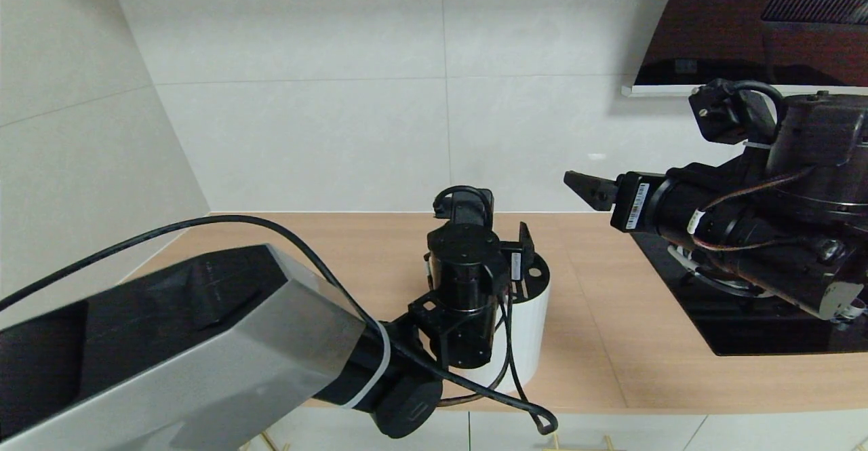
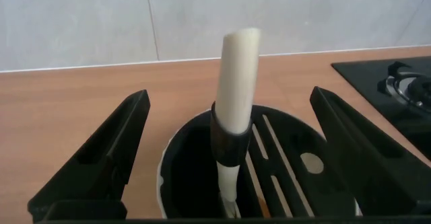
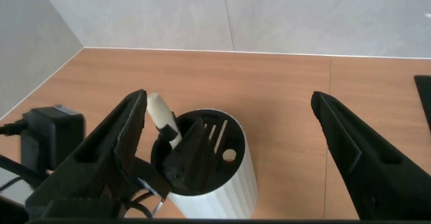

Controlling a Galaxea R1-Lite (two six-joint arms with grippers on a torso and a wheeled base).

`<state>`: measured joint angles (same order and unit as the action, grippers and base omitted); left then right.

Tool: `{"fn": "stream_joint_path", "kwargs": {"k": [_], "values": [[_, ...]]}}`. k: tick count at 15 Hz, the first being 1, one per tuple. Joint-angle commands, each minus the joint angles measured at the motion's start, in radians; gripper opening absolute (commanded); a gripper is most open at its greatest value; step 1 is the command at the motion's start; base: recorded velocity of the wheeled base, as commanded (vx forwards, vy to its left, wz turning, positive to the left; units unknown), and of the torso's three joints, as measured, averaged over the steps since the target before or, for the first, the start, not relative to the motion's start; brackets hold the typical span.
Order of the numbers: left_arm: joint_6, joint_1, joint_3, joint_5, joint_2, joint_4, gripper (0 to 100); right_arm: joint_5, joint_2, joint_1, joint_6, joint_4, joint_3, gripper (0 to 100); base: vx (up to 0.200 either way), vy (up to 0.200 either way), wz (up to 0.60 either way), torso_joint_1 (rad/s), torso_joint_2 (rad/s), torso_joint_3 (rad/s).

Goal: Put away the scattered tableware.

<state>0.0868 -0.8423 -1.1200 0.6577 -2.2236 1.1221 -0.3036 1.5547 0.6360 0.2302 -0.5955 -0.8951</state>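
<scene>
Utensil [image 2: 239, 56]: a pale handle with a dark band, standing nearly upright in the round opening of a white holder [image 1: 530, 329]. The holder sits near the tabletop's [image 1: 339, 241] front edge, left of the stove [image 1: 746, 315]. The left tool [image 2: 229, 99] hangs right over the holder with its fingers spread wide, one on each side of the handle and touching neither. The right tool [image 1: 588, 190] is raised well above the stove's near corner, also spread open and holding nothing.

I judge the main risk is a sideways drift as the left tool lifts. A finger could catch the handle and lever the utensil out, or rock the holder toward the front edge.

The utensil's working end is sunk in the holder, so its kind is unclear. The left arm covers much of the tabletop's front left.
</scene>
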Motion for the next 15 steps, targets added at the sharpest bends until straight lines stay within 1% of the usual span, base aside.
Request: {"fn": "stream_joint_path", "kwargs": {"k": [1,3,4,6,7,8,9,10,11,12,13,14,15], "values": [[0.001,0.008,0.055,-0.015,0.113,0.015,100,0.0,-0.005,0.001,0.0,-0.001,-0.001,100,0.0,0.0,0.0,0.0,0.0,0.0],[0.002,0.031,0.106,-0.066,0.214,0.015,100,0.0,-0.01,0.001,0.0,-0.001,-0.001,100,0.0,0.0,0.0,0.0,0.0,0.0],[0.004,0.042,0.144,-0.11,0.275,0.015,100,0.0,-0.011,0.001,0.0,0.0,-0.001,100,0.0,0.0,0.0,0.0,0.0,0.0],[0.001,0.06,0.215,-0.174,0.343,0.015,100,0.0,-0.013,0.001,0.0,0.0,-0.001,100,0.0,0.0,0.0,0.0,0.0,0.0],[0.001,0.08,0.266,-0.233,0.383,0.016,100,0.0,-0.013,0.001,0.0,0.0,0.001,100,0.0,0.0,0.0,0.0,0.0,0.0],[0.001,0.094,0.279,-0.257,0.401,0.016,100,0.0,-0.015,-0.001,0.0,0.0,0.001,100,0.0,0.0,0.0,0.0,0.0,0.0],[-0.001,0.108,0.279,-0.26,0.426,0.016,100,0.0,-0.021,-0.002,-0.003,0.002,0.001,100,0.0,0.0,0.0,0.0,0.0,0.0],[-0.001,0.126,0.282,-0.26,0.455,0.015,100,0.0,-0.03,-0.004,-0.042,0.008,0.016,100,0.0,0.0,0.0,0.0,0.0,0.0],[-0.001,0.155,0.305,-0.26,0.487,0.016,100,0.0,-0.047,-0.01,-0.107,-0.007,0.053,100,0.0,0.0,0.0,0.0,0.0,0.0],[-0.001,0.178,0.333,-0.26,0.516,0.016,100,0.0,-0.067,-0.022,-0.144,-0.017,0.071,100,0.0,0.0,0.0,0.0,0.0,0.0],[0.001,0.253,0.402,-0.263,0.605,0.016,100,-0.002,-0.122,-0.047,-0.18,-0.044,0.124,100,0.0,0.0,0.0,0.0,0.0,0.0],[0.002,0.325,0.453,-0.271,0.668,0.011,100,0.001,-0.168,-0.075,-0.18,-0.07,0.17,100,0.0,0.0,0.0,0.0,0.0,0.0],[0.002,0.385,0.523,-0.279,0.74,0.013,100,0.004,-0.225,-0.116,-0.181,-0.084,0.228,100,0.0,0.0,0.0,0.0,0.0,0.0]]}}
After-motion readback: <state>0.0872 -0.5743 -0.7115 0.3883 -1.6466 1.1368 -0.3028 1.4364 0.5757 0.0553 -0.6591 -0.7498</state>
